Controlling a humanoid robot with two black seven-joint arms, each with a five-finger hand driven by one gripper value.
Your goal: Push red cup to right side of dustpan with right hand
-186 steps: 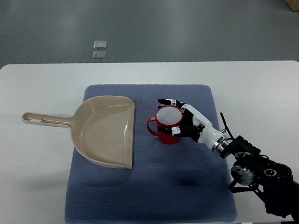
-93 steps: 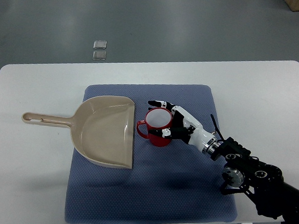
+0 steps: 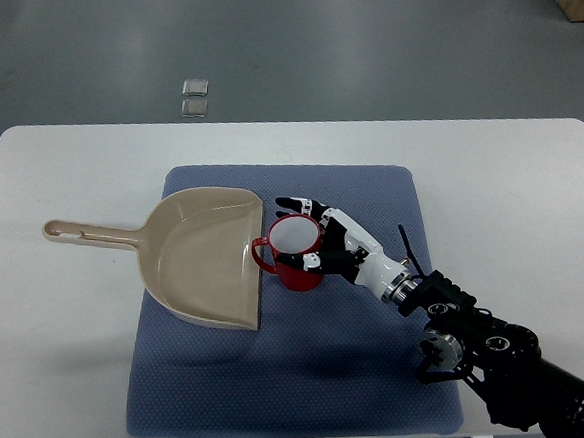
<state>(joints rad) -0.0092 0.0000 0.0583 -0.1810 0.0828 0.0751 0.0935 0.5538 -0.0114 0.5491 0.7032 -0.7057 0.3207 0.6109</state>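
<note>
Red cup point(image 3: 293, 253) stands upright on the blue mat point(image 3: 291, 379), its handle now just touching, or all but touching, the open front edge of the dustpan point(image 3: 209, 258).

Nearest the camera, the right arm's dark forearm comes in from the lower right corner and runs up and left over the mat. At its end the right hand point(image 3: 322, 243) sits against the cup's right side, with the black-tipped fingers point(image 3: 295, 203) curved round the far rim and a lower digit against the near wall. They cup the mug loosely rather than clamp it, which looks like a pushing contact, though I cannot rule out a light hold.

Over the last second the cup has slid left across the mat, from well clear of the dustpan to right beside it, and the hand has travelled with it. The dustpan itself has not shifted. My reading is that the push is at or very near its end: the cup already lies at the dustpan's right side, and any further shove would likely nudge the pan or tip the cup over its lip.

Beyond the mat, the white counter point(image 3: 496, 163) is bare. On the grey floor past it lie two small clear squares point(image 3: 194, 96). The left arm does not show. No brand, label or writing can be read anywhere.
</note>
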